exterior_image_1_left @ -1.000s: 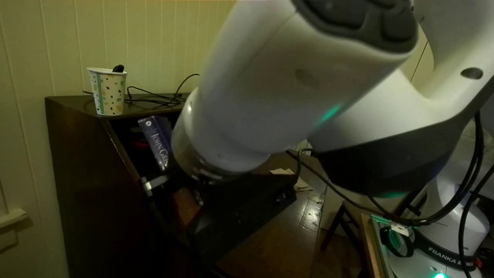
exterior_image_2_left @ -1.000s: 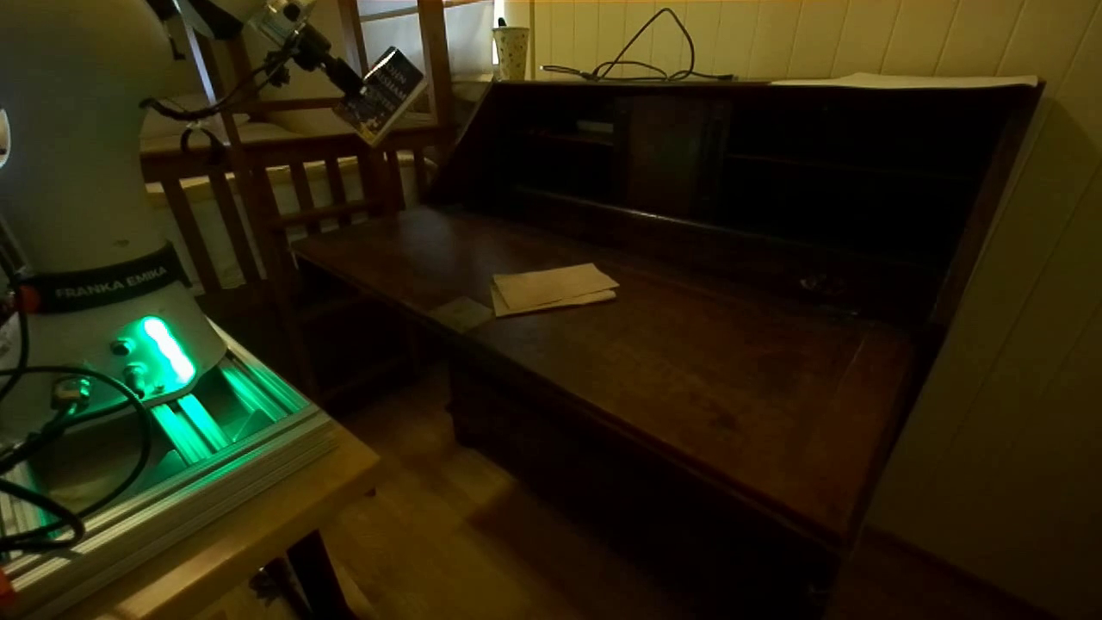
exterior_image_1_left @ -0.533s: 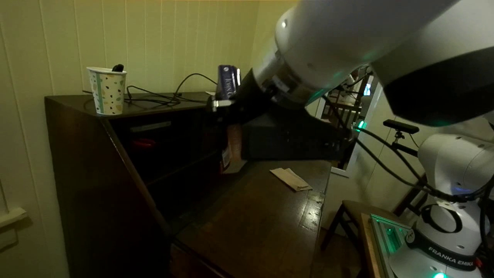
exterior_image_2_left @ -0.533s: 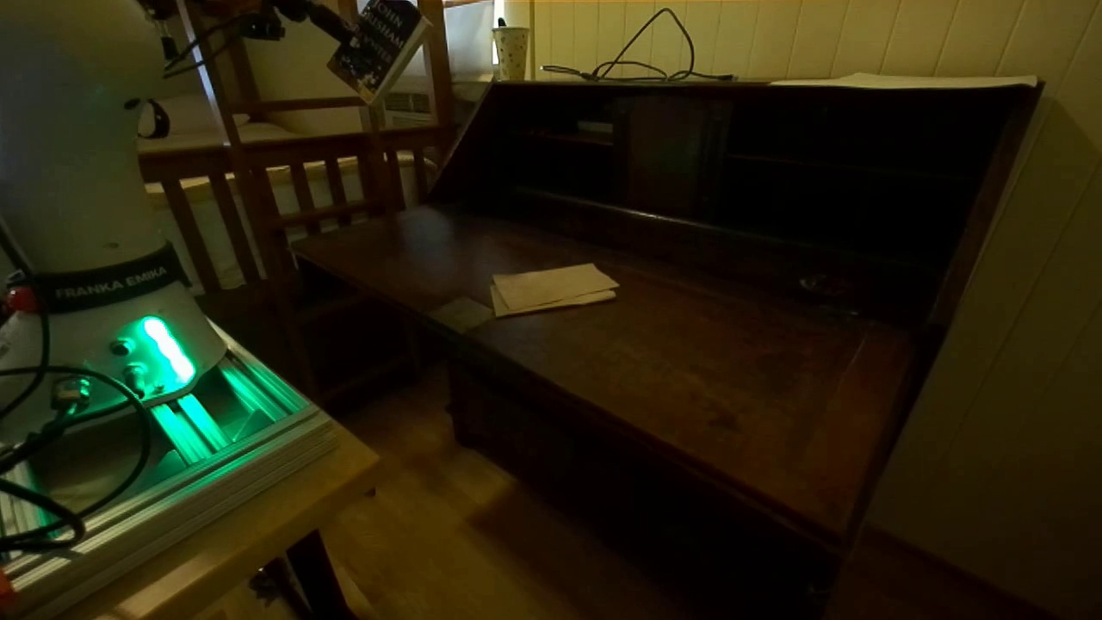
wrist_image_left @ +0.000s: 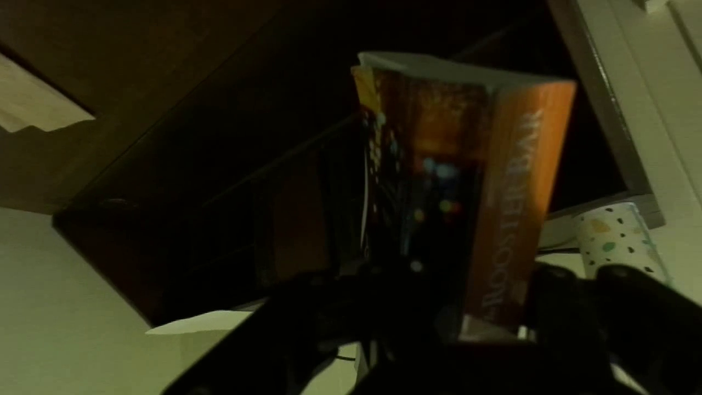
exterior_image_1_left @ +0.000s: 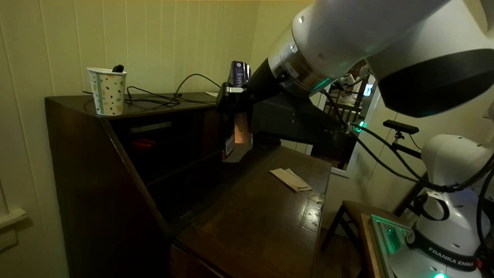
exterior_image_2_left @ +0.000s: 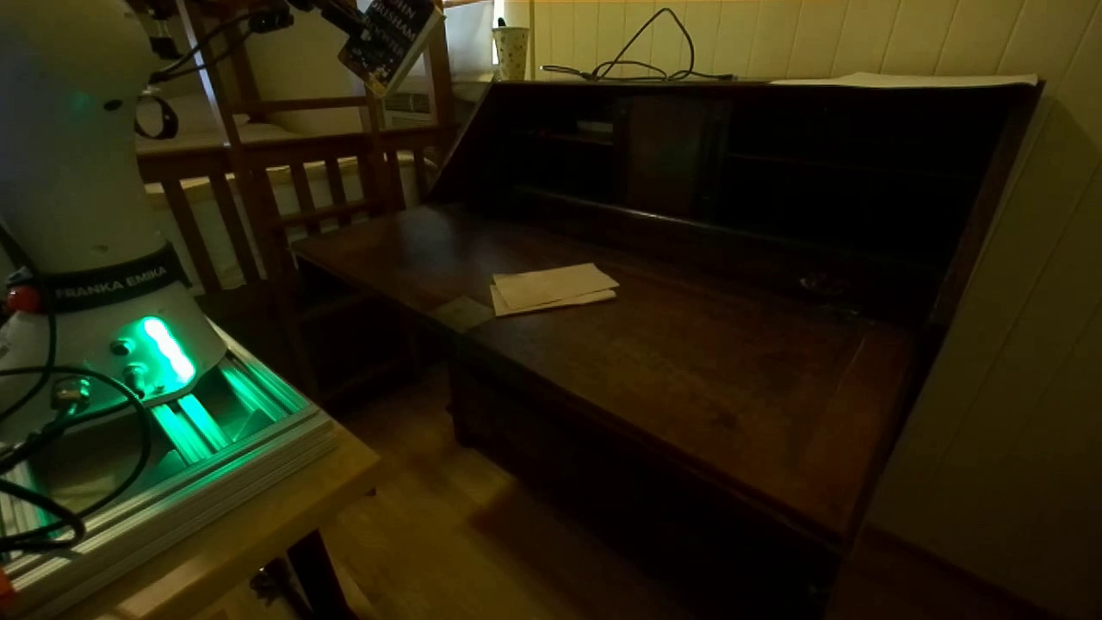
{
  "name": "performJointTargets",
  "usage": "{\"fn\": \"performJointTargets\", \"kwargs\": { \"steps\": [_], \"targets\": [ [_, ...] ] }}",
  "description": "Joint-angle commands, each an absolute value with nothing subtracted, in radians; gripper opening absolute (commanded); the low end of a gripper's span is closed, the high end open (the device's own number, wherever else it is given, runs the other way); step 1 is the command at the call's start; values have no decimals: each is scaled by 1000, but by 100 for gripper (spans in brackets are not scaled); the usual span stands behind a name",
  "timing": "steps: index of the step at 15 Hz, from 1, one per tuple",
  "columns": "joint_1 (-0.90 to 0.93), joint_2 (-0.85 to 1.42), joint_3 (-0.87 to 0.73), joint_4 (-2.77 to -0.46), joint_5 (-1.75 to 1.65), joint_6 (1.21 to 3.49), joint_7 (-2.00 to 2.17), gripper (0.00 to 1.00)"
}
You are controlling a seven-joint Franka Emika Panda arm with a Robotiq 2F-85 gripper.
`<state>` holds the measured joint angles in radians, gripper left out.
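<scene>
While the gripper (exterior_image_1_left: pixel 233 99) clamps the paperback (wrist_image_left: pixel 460 192) near the desk (exterior_image_1_left: pixel 262 216), expect light, bendy handling; pinch across the spine (wrist_image_left: pixel 515 203); exact contact is too dim to judge.

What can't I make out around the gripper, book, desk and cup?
Book: in an exterior view, the picture's top edge crops it.
Fingers: in the wrist view, darkness hides where they grip.
Red thing in the desk: in an exterior view, shadow hides what it is.
Black thing in the cup: in both exterior views, the cup hides its lower part.
</scene>
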<state>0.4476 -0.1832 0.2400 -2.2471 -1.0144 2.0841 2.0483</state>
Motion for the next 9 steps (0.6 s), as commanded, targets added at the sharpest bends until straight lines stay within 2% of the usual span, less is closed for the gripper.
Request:
{"fn": "performJointTargets", "kwargs": {
  "steps": [1, 9],
  "targets": [
    [350, -308, 242, -2360, -1183, 2263, 2011, 10],
    [221, -461, 140, -2447, -1416, 2392, 1645, 10]
  ]
}}
